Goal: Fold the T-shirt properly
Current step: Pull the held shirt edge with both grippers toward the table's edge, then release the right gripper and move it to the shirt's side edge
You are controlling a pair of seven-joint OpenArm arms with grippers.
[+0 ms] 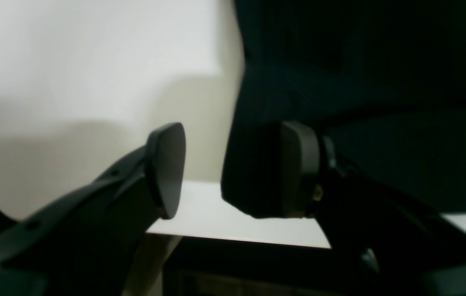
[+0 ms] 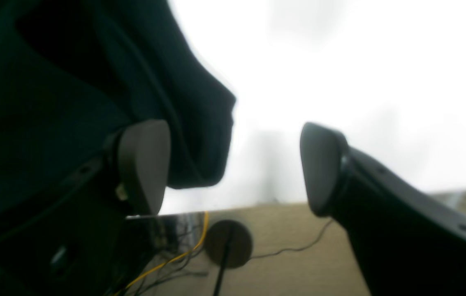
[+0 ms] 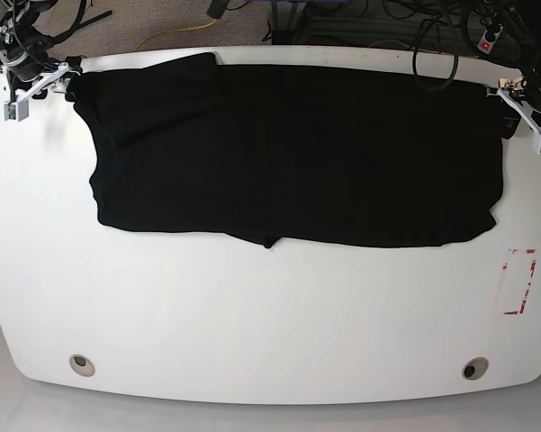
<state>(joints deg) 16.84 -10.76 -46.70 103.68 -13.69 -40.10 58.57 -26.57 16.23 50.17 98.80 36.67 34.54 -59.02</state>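
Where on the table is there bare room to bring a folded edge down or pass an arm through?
The widest free patch is the white table in front of the T-shirt, from its near hem to the near edge. A narrower strip lies beside the shirt's side, around the red marking. The far edge is crowded: shirt, cables, both grippers at its corners.

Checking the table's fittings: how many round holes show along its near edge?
2: one hole near the front-left corner of the table, another hole near the front-right corner. The T-shirt may hide others farther back.
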